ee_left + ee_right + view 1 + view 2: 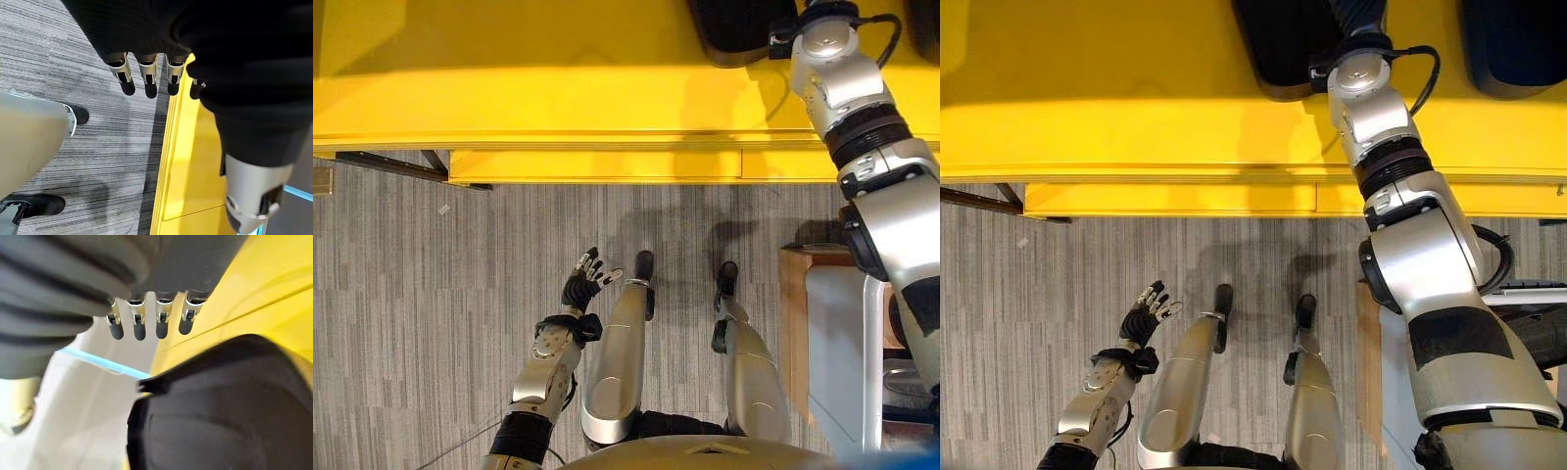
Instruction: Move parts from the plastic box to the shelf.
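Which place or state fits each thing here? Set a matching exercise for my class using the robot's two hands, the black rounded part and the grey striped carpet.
Things
1. left hand
2. right hand
3. black rounded part
4. grey striped carpet

Places or states
A. lying on top of the yellow shelf
B. held low above the floor, fingers spread open
C. running beneath the shelf's front edge
D. reached out over the shelf, fingers straight above a dark part

Pairs: 1-B, 2-D, 3-A, 4-C

Workshop: yellow shelf (558, 88), grey carpet (401, 294).
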{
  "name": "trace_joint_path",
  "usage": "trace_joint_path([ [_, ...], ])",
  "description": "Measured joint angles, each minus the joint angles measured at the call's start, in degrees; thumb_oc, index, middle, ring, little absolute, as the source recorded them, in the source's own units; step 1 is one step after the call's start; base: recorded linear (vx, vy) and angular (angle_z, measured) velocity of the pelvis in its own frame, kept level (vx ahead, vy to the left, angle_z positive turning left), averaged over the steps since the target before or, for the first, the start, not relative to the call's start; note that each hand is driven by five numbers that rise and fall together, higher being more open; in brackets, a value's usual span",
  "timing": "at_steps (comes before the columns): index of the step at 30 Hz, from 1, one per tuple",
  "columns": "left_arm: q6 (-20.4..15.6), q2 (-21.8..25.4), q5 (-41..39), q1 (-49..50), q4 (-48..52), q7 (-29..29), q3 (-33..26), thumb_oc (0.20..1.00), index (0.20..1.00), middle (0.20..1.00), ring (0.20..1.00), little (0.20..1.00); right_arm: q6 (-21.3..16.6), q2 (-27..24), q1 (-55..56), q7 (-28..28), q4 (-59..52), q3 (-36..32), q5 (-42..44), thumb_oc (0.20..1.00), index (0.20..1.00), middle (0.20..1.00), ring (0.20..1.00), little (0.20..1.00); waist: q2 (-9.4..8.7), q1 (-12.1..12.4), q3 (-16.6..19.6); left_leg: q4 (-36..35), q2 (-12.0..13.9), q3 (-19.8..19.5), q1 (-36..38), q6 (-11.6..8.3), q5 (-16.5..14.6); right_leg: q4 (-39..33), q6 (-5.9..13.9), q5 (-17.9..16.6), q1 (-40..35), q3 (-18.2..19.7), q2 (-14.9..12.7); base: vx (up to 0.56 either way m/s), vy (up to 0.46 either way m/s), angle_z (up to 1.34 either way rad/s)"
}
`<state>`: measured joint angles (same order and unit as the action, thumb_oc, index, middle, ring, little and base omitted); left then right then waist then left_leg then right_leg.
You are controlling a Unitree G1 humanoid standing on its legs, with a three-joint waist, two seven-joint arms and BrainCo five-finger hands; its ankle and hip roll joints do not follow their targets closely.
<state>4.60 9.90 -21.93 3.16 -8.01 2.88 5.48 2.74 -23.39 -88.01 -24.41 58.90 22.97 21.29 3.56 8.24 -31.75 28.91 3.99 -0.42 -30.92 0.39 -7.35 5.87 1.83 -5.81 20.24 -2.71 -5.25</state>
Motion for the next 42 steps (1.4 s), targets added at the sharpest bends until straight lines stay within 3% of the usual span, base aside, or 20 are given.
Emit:
trace_joint_path([
  [31, 0.23, 0.97, -0.01, 0.12, -0.01, -0.01, -1.02, 1.0, 1.0, 1.0, 1.0, 1.0, 0.04, 1.01, 11.36, 1.56, -3.43, -7.03, -0.17, 1.0, 1.0, 1.0, 1.0, 1.0, -0.14, -1.59, 0.07, 0.36, 0.03, 0.0, 0.76, 0.23, 0.13, 1.1, 0.09, 0.14, -0.5, 0.06, -0.02, 0.0, 0.0, 0.0],
  [42, 0.27, 0.91, -0.01, 0.2, -0.06, 0.0, -1.06, 1.0, 1.0, 1.0, 1.0, 1.0, -0.96, 6.5, 19.61, 1.8, -13.63, -10.2, -2.4, 1.0, 1.0, 1.0, 1.0, 1.0, -0.47, -2.8, 0.23, 0.39, 0.08, -0.02, 0.87, -0.09, -0.09, 1.44, 0.47, 0.42, -0.48, 0.06, -0.01, 0.0, 0.0, 0.0],
])
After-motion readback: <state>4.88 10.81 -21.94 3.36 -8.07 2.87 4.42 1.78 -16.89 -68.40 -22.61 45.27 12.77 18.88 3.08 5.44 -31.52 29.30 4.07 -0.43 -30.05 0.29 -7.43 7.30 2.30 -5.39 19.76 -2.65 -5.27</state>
